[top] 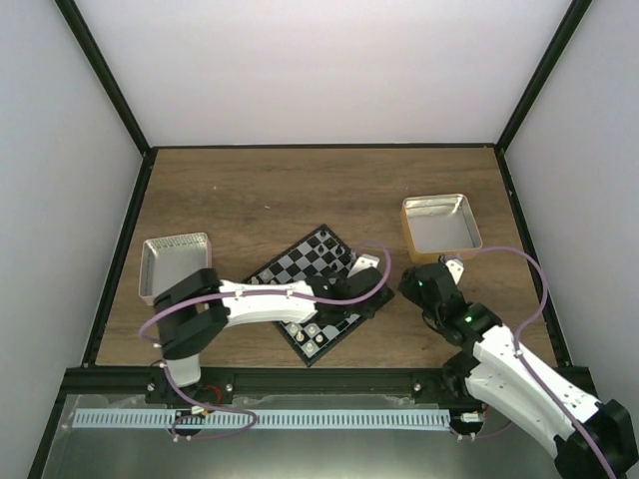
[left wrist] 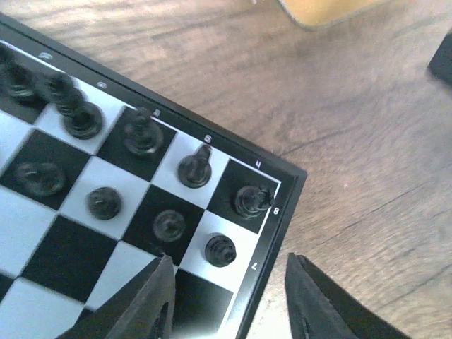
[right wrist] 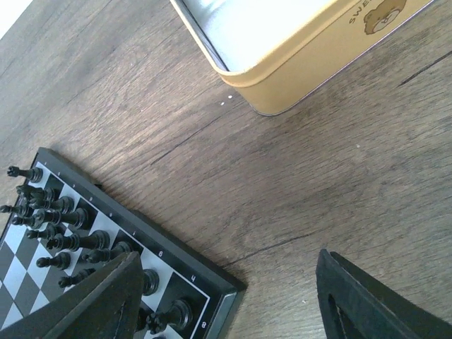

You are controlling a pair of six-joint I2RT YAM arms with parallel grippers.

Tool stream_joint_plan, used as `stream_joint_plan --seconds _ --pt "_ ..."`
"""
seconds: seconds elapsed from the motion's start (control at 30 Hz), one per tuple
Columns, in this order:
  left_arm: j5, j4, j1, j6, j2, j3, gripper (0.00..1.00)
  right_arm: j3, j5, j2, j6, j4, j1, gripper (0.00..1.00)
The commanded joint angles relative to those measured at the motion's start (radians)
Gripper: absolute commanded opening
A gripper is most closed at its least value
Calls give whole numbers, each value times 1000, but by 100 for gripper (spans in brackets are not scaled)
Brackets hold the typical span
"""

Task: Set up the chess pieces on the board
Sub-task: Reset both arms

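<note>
The board (top: 312,255) lies turned like a diamond at mid table. Black chess pieces (left wrist: 195,169) stand in two rows along its right edge, with one in the corner square (left wrist: 251,201). White pieces (top: 311,334) stand near the front corner. My left gripper (left wrist: 229,261) hovers low over that right corner, open, with nothing between its fingers (left wrist: 152,300); a black pawn (left wrist: 220,249) stands just ahead of them. My right gripper (right wrist: 229,256) is open over bare wood beside the board's rim (right wrist: 176,261). From above, the left gripper (top: 371,295) and right gripper (top: 414,281) are close together.
A tan-rimmed metal tray (top: 440,226) stands behind the right gripper, also in the right wrist view as a yellow tin (right wrist: 296,63). A silver metal tray (top: 174,262) sits at the left. Dark frame rails (top: 120,249) bound the wooden table (top: 300,190).
</note>
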Motion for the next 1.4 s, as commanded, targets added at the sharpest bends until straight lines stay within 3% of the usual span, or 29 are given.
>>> stream_joint_plan --seconds 0.0,0.17,0.27,0.3,0.43,0.53,0.9,1.13,1.37 --pt "-76 -35 4 -39 -142 -31 52 36 -32 -38 -53 -41 -8 69" --pt "-151 -96 10 -41 -307 -82 75 84 -127 -62 -142 -77 -7 72" --pt "-186 -112 10 -38 -420 -135 98 117 -213 -69 -164 -92 -7 77" --pt "-198 -119 10 -33 -459 -162 100 130 -229 -72 -163 -102 -7 79" --pt "-225 -147 10 -26 -621 -242 100 210 -255 -95 -181 -158 -7 87" --pt "-278 -195 8 -19 -758 -285 100 278 -234 -122 -218 -204 -7 99" --pt "-497 -396 8 139 -1233 -244 100 529 -14 -227 -365 -357 -7 100" --pt "-658 -542 8 185 -1317 -136 100 589 64 -323 -435 -346 -7 100" --pt "-718 -579 8 185 -1402 -117 100 569 106 -458 -477 -316 -7 100"
